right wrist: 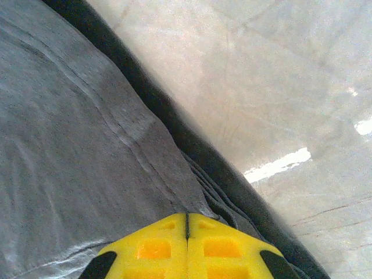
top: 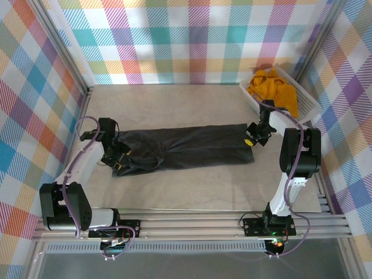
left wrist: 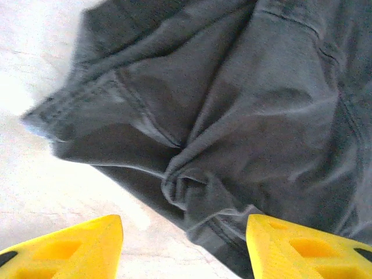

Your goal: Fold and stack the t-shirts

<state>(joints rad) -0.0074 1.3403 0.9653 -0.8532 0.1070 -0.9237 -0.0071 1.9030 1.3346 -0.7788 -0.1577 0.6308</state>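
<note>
A black t-shirt lies across the middle of the table as a long, narrow, folded strip. My left gripper hovers over its bunched left end with the yellow fingers open; in the left wrist view the left gripper has crumpled dark fabric between and beyond its tips. At the shirt's right end, my right gripper is shut. The right wrist view shows the right gripper with its tips pressed together on the layered hem of the shirt. A mustard-yellow t-shirt lies heaped in the basket.
A white lattice basket stands at the back right corner, close behind the right arm. The beige table top lies bare in front of the shirt and behind it. Checked cloth walls enclose the table on three sides.
</note>
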